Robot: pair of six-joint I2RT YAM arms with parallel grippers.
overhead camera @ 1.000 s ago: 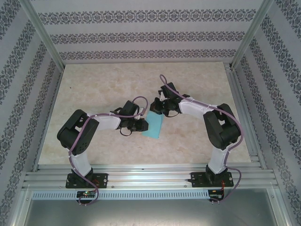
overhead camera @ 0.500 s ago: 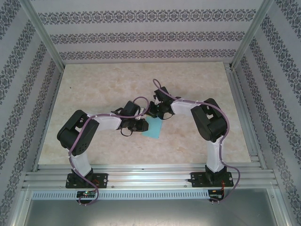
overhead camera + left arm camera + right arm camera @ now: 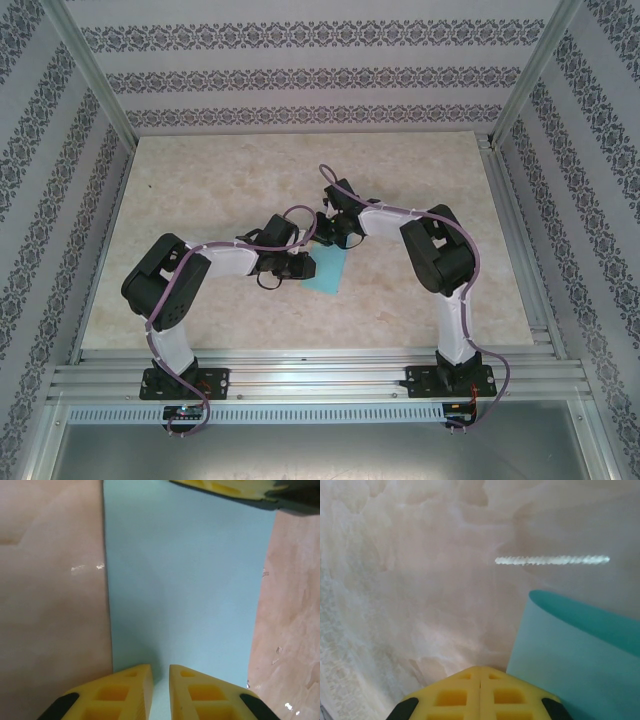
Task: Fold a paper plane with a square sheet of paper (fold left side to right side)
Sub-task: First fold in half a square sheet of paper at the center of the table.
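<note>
The light-blue sheet of paper (image 3: pixel 329 272) lies on the table between the two grippers, doubled into a narrow strip. In the left wrist view the paper (image 3: pixel 185 580) is flat, and my left gripper (image 3: pixel 160 680) hovers low over its near end, the jaws a narrow gap apart with nothing between them. My left gripper (image 3: pixel 303 266) is at the strip's left edge. My right gripper (image 3: pixel 332 241) is at the far end. Its fingers (image 3: pixel 480 672) are shut together and empty, just left of the paper (image 3: pixel 570 655), whose fold bulges up in a loose curl. A right finger (image 3: pixel 225 487) shows at the paper's far edge.
The marble-patterned tabletop (image 3: pixel 220 190) spreads around the paper. Patterned walls and metal frame posts (image 3: pixel 95 85) enclose the table. An aluminium rail (image 3: pixel 320 375) runs along the near edge by the arm bases.
The right arm has folded in, its elbow swinging left, and its gripper has slid a little left and back at the paper's far end. The left arm and paper stay still.
</note>
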